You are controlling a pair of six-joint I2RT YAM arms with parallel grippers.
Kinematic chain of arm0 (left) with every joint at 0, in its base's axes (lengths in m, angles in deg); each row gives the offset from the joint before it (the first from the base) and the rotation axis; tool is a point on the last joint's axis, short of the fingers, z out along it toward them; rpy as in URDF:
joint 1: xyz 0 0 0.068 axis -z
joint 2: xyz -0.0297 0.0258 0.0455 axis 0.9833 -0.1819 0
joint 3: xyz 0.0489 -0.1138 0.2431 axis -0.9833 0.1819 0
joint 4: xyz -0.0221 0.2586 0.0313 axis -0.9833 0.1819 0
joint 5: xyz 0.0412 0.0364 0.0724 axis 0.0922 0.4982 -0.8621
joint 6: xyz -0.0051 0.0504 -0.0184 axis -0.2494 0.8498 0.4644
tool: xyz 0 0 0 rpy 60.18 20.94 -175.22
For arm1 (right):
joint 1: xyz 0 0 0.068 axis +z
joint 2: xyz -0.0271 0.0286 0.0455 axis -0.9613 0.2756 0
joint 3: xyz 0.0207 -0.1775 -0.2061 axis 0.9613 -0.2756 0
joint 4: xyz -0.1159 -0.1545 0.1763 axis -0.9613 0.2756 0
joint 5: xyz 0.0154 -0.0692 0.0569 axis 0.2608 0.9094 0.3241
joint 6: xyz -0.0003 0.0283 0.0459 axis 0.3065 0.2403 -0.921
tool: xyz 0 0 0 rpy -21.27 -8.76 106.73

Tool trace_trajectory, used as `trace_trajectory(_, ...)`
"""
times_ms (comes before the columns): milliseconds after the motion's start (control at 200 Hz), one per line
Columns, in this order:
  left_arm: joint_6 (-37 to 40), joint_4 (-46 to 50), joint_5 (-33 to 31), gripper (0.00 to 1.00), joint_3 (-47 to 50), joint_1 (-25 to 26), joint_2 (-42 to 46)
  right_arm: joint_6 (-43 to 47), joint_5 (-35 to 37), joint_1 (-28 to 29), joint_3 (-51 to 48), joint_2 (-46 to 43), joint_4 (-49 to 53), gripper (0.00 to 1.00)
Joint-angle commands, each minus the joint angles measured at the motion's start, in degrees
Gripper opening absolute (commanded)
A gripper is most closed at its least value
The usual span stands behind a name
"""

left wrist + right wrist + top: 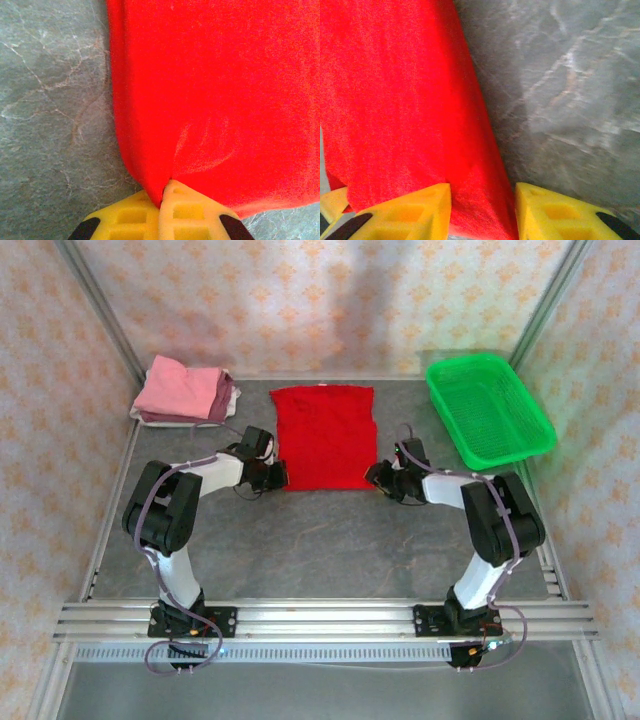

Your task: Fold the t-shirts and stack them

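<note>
**Red t-shirt lies 12 to 6, with 1 gripper at each near corner**

On the table (330,540) the red t-shirt (325,435) sits at centre, its long axis running 12 to 6 o'clock, and the folded stack (185,390) rests at 10. The left gripper (165,192) is clamped tight on the shirt's 7 o'clock corner. The right gripper (482,192) straddles its 5 o'clock edge, jaws part-way apart; whether they pinch I cannot tell. No brand or writing is legible.
</note>
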Motion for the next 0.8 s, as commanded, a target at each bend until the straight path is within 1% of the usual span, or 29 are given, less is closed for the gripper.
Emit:
trace_trajectory(0,-0.13,-0.98,-0.18,0.00,0.81,0.01,0.54,-1.05,-1.45,0.94,2.21,1.93,-4.05,0.37)
trace_trajectory(150,-0.24,-1.28,-0.29,0.00,1.34,0.02,0.83,-1.83,-1.11,2.08,4.05,3.51,-4.73,0.33)
trace_trajectory(260,-0.24,-1.20,-0.47,0.00,1.54,-0.08,1.17,-2.37,0.93,2.32,4.26,3.60,-4.56,0.15)
trace_trajectory(405,-1.28,-1.97,-1.23,0.00,3.39,-0.72,3.26,-2.45,4.96,2.16,2.30,0.16,-2.89,0.00)
trace_trajectory(495,-0.71,-1.47,-1.43,0.00,4.67,-0.85,5.14,-1.26,5.48,2.20,0.67,-2.82,-1.29,0.00)
trace_trajectory(616,-0.09,-1.61,0.76,0.00,7.88,-0.46,7.62,-0.14,1.94,2.56,-2.90,-5.80,-0.13,0.00)
trace_trajectory(701,0.19,-0.92,1.20,0.00,11.27,0.24,9.75,0.15,0.29,3.71,-6.50,-8.48,1.07,0.00)
trace_trajectory(796,-0.13,0.54,2.11,0.00,15.62,1.37,13.73,-1.06,0.15,5.85,-11.95,-14.09,2.14,0.00)
